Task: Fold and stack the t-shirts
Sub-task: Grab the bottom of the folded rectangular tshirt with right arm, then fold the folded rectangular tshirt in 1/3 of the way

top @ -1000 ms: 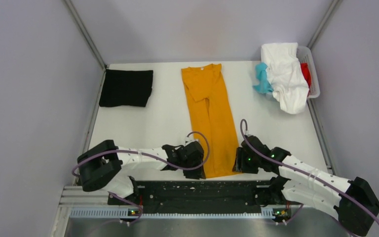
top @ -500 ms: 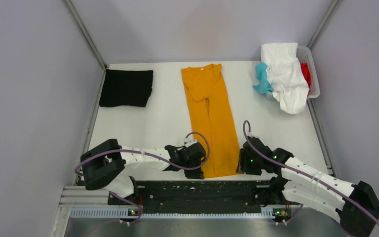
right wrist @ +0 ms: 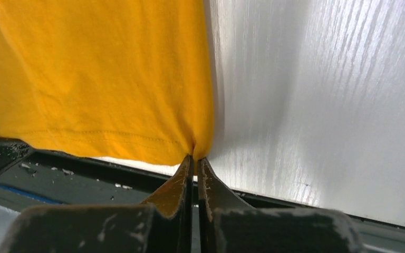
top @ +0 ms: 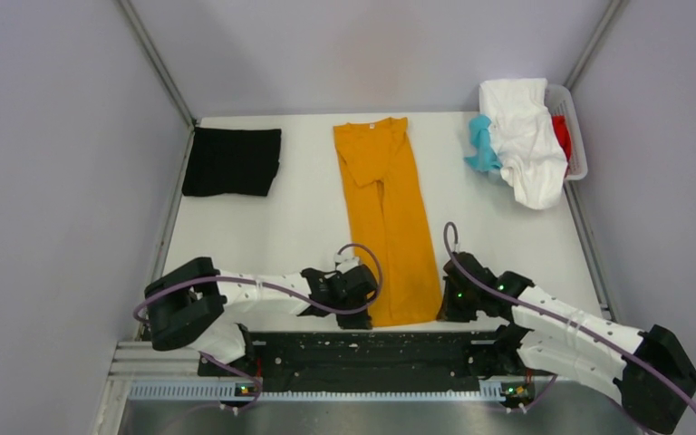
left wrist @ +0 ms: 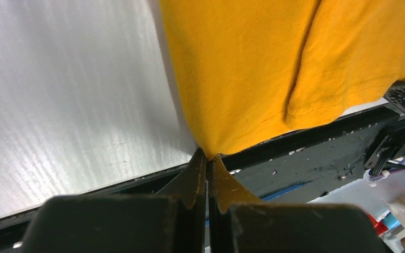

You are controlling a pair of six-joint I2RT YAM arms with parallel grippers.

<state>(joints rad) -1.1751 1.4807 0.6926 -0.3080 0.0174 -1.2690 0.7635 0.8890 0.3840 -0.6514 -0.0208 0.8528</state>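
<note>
Mustard-orange t-shirt (top: 385, 217) is lying down the middle of the tabletop (top: 290, 227). You're seeing it folded into one long narrow strip, with the collar at the far end and the hem down at the near edge beside the black rail (top: 353, 349).

Your left tool (left wrist: 207, 156) is clenching the hem's left corner. In its wrist view the two fingertips are pressing together, and the orange cloth is bunching to a point between them. A fold is running up the cloth just to the right of that pinch.

Your right tool (right wrist: 192, 157) is gripping the hem's right corner the same way, with the fingertips closed on a small gather of the stitched edge. The rest of the hem is stretching away to the left.

Both arms are reaching in low from the outer sides, one at each near corner of the strip.

At the far left corner, the black t-shirt (top: 232, 161) is sitting as a flat folded rectangle, well apart from the orange one. At the far right, the white t-shirt (top: 526, 136) is draping over the basket (top: 580, 149) and spilling down onto the tabletop. The teal t-shirt (top: 481, 145) is poking out at its left side, and the red t-shirt (top: 562, 136) is showing at its right, inside the basket.
</note>
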